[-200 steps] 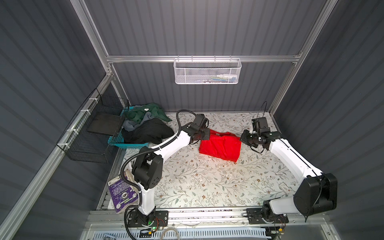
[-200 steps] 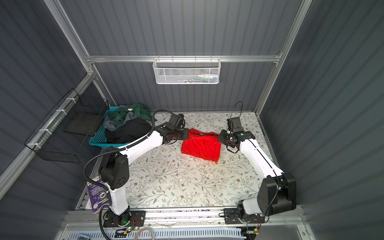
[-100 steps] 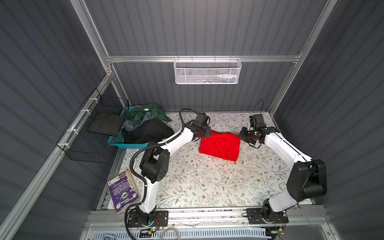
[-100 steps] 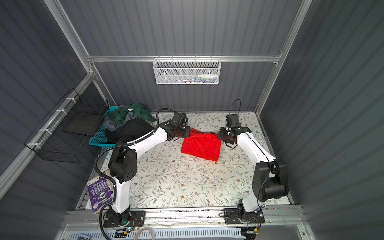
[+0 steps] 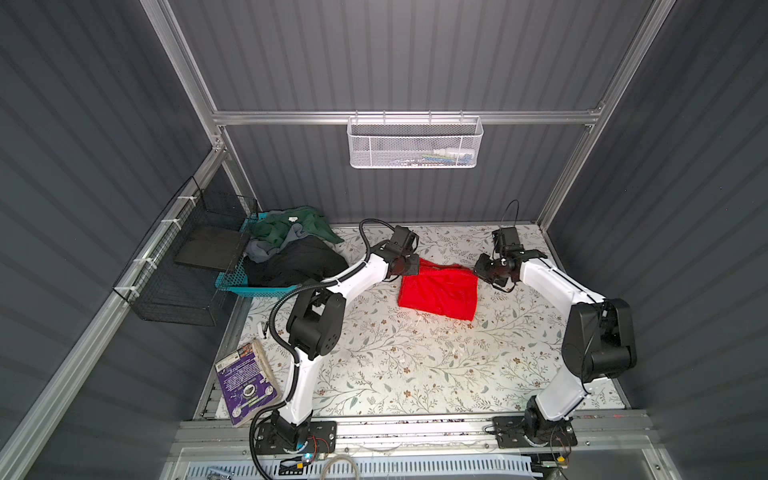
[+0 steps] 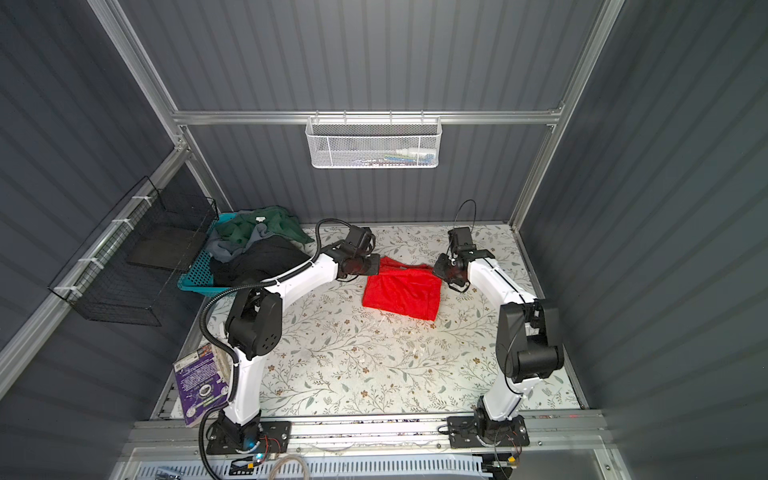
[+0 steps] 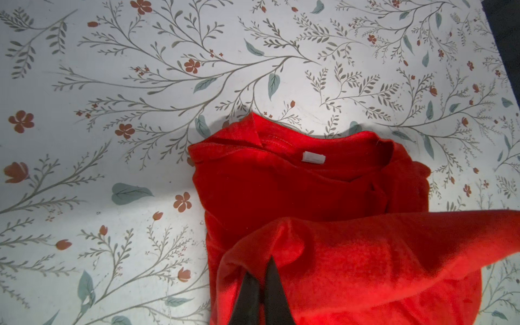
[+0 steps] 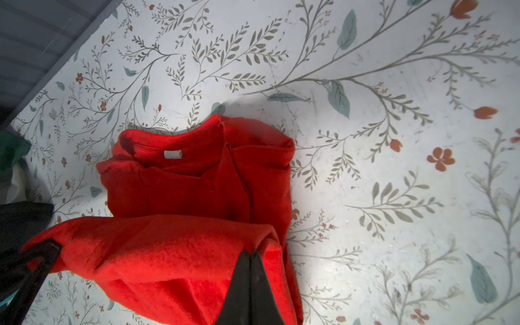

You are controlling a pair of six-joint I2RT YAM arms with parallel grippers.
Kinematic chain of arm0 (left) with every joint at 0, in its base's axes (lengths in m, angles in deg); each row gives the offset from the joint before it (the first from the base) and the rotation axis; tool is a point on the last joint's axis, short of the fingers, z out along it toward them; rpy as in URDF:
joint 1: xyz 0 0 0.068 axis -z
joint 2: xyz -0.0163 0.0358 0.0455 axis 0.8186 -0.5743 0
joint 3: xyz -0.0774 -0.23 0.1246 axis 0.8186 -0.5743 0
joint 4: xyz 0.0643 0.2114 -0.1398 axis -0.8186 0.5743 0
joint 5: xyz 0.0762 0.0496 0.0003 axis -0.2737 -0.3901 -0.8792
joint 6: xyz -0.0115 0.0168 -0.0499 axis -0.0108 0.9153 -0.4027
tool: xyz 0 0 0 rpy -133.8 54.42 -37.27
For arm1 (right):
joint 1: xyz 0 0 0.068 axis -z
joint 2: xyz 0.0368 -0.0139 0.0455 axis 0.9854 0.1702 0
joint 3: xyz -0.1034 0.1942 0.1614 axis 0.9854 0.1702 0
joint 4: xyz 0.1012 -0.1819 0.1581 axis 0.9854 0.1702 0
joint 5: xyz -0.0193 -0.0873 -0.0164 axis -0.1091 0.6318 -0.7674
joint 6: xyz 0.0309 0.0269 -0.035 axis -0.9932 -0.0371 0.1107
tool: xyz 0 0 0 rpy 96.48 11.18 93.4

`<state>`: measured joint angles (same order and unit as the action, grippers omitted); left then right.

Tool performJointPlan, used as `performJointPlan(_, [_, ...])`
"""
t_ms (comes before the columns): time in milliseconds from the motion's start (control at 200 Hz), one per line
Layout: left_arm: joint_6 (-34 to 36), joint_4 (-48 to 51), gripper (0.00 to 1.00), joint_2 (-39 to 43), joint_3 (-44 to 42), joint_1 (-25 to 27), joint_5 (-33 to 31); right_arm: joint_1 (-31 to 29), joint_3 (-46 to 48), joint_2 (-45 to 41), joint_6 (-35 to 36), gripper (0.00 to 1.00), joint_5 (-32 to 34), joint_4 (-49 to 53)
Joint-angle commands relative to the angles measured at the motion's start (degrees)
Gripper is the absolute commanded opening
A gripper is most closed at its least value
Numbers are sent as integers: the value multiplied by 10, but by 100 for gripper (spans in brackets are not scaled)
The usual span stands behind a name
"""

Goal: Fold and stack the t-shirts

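My left hand (image 7: 263, 268) is shut tight on the red shirt (image 5: 438, 293), its two black fingers pinching the left end of a raised fold of cloth, just nearer than the collar. My right hand (image 8: 250, 260) is shut the same way on the right end of that fold. In both top views the hands sit one at each end, with the cloth running between them. The wrist views show that strip lifted clear of the rest of the shirt.

The shirt lies on the table (image 5: 415, 365), towards the back and near the middle, folded into a rough rectangle. Its collar, with a white tag (image 7: 313, 157), rests flat and is not lifted.

Well apart to the left, the green shirt (image 5: 291, 224), grey shirt (image 5: 266, 249) and black shirt (image 5: 299, 262) are heaped in the basket (image 5: 232, 279) at the table's back left corner.
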<state>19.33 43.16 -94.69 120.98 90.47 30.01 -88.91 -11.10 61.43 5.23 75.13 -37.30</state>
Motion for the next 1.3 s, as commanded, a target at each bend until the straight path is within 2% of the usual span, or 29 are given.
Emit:
performJointPlan(0, [1, -5, 0, -21, 26, -9, 6, 6, -19, 18, -3, 0, 12, -7])
performJointPlan(395, [-4, -8, 0, -55, 74, -12, 3, 11, -82, 70, -4, 0, 23, 0])
performJointPlan(645, [-4, 14, 0, -105, 132, -24, -10, 15, -113, 111, -7, 0, 14, 7])
performJointPlan(675, [0, 13, 26, -108, 134, -26, -10, 16, -117, 117, -5, 19, 10, 9])
performJointPlan(690, [4, 12, 45, -108, 134, -26, -10, 17, -119, 120, -4, 27, 7, 10])
performJointPlan(735, [11, 11, 80, -108, 134, -27, -25, 19, -125, 126, 3, 46, 0, 14])
performJointPlan(750, [14, 12, 85, -107, 132, -27, -33, 20, -127, 128, 5, 49, -2, 16])
performJointPlan(805, [28, 6, 94, -94, 116, -28, -51, 22, -129, 127, 11, 59, -3, 25])
performJointPlan(820, [31, 3, 98, -87, 108, -28, -57, 22, -128, 125, 12, 62, -1, 26])
performJointPlan(910, [44, -52, 100, -29, 27, -28, -93, 24, -104, 95, 17, 79, 17, 18])
performJointPlan(1071, [67, -101, 100, 50, -73, -28, -120, 24, -59, 47, 18, 83, -1, 11])
performJointPlan(1296, [34, -125, 100, 77, -130, -28, -8, 24, 27, 4, -13, 89, -70, -33])
